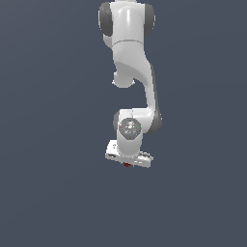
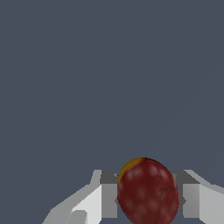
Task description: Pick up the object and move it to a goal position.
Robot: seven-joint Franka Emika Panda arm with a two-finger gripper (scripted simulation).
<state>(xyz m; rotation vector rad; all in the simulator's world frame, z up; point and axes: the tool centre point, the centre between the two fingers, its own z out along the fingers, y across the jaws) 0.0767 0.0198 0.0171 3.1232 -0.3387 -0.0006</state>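
The object (image 2: 148,192) is a dark red roundish lump with a small yellow patch. In the wrist view it sits between my two fingers, one finger (image 2: 108,199) on one side and the other (image 2: 191,199) on the other, both touching it. My gripper (image 2: 148,205) is shut on it. In the exterior view the white arm hangs down the middle, and only a tiny red bit of the object (image 1: 127,165) shows under the gripper (image 1: 128,163). The fingertips are hidden there by the hand.
A plain dark grey-blue surface (image 1: 53,193) fills both views, with no other object, edge or marker in sight.
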